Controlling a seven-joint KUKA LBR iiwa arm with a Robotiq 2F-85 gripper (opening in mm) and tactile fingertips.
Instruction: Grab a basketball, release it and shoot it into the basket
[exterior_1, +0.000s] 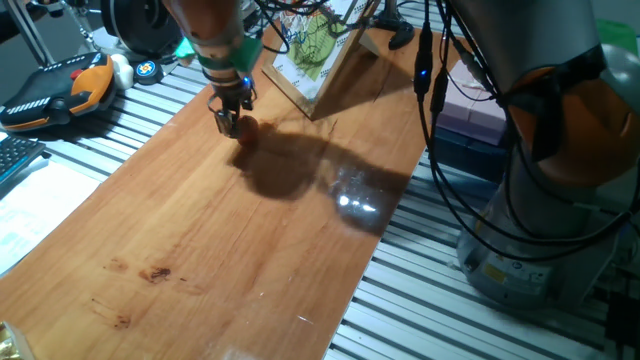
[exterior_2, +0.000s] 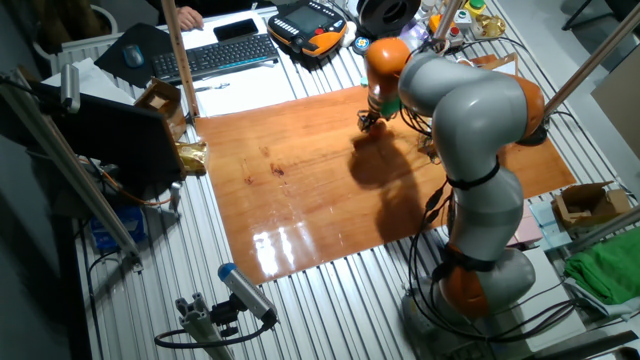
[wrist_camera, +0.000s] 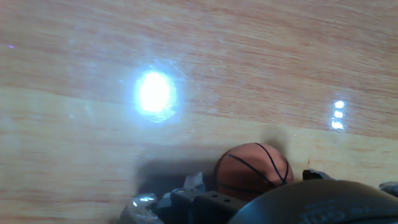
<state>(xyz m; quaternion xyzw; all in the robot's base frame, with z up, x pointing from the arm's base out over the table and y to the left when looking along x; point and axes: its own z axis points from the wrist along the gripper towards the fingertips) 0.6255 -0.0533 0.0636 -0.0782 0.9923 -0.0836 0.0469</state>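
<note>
Surface: glossy wooden tabletop (exterior_1: 230, 250)
Basketball (wrist_camera: 253, 169): resting on wood, beside dark fingers (wrist_camera: 199, 199)
Gripper (exterior_1: 228, 122): low over ball; not gripping it

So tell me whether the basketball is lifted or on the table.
On the table: the basketball sits on the wooden tabletop by the gripper. The fingers are not gripping it.

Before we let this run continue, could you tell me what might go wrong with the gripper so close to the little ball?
1. The basketball sits on smooth, glossy wood beside the gripper; a finger touching it off-centre could send it rolling away.
2. Whether the fingers straddle the ball is unclear in any view, so closing now may miss or pinch its edge.
3. The basket's tilted board stands close behind; a hasty lift or swing could strike it.
</note>
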